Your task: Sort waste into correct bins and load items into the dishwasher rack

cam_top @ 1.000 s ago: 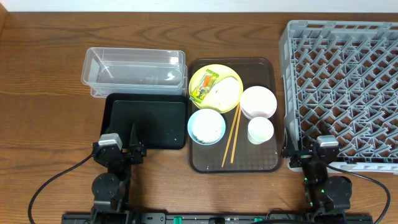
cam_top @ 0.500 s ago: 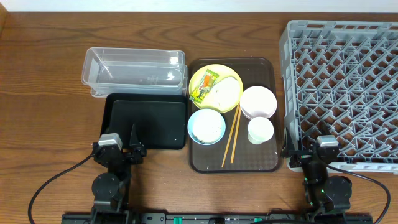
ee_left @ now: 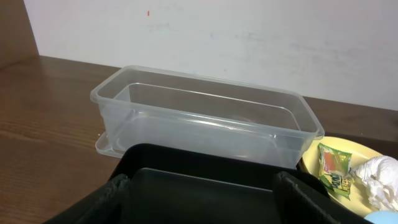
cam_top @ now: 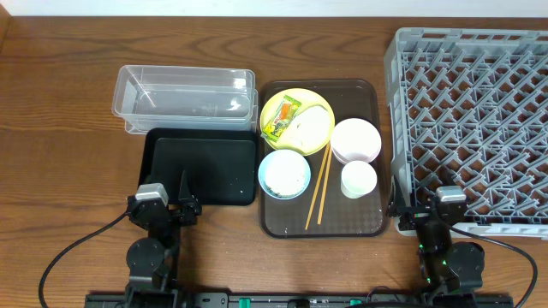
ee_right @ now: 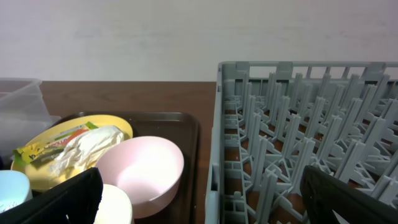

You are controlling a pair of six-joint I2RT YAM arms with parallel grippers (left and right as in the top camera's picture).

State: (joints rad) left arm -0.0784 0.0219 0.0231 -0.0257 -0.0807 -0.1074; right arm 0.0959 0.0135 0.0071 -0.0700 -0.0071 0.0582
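A yellow plate (cam_top: 296, 119) on the brown tray holds a green-and-orange wrapper (cam_top: 282, 118) and a white tissue (cam_top: 308, 127). The light blue bowl (cam_top: 284, 174) holds whitish scraps. The pink-white bowl (cam_top: 355, 141), white cup (cam_top: 359, 180) and chopsticks (cam_top: 319, 186) lie beside them. The clear tub (cam_top: 185, 97) and black tray (cam_top: 202, 166) sit at the left, the grey rack (cam_top: 471, 120) at the right. My left gripper (cam_top: 164, 204) is open and empty at the black tray's front edge. My right gripper (cam_top: 432, 210) is open and empty at the rack's front left corner.
The brown serving tray (cam_top: 360, 224) sits in the middle and carries the dishes. In the left wrist view the tub (ee_left: 205, 121) stands behind the black tray (ee_left: 199, 186). In the right wrist view the pink bowl (ee_right: 142, 171) lies left of the rack (ee_right: 298, 143).
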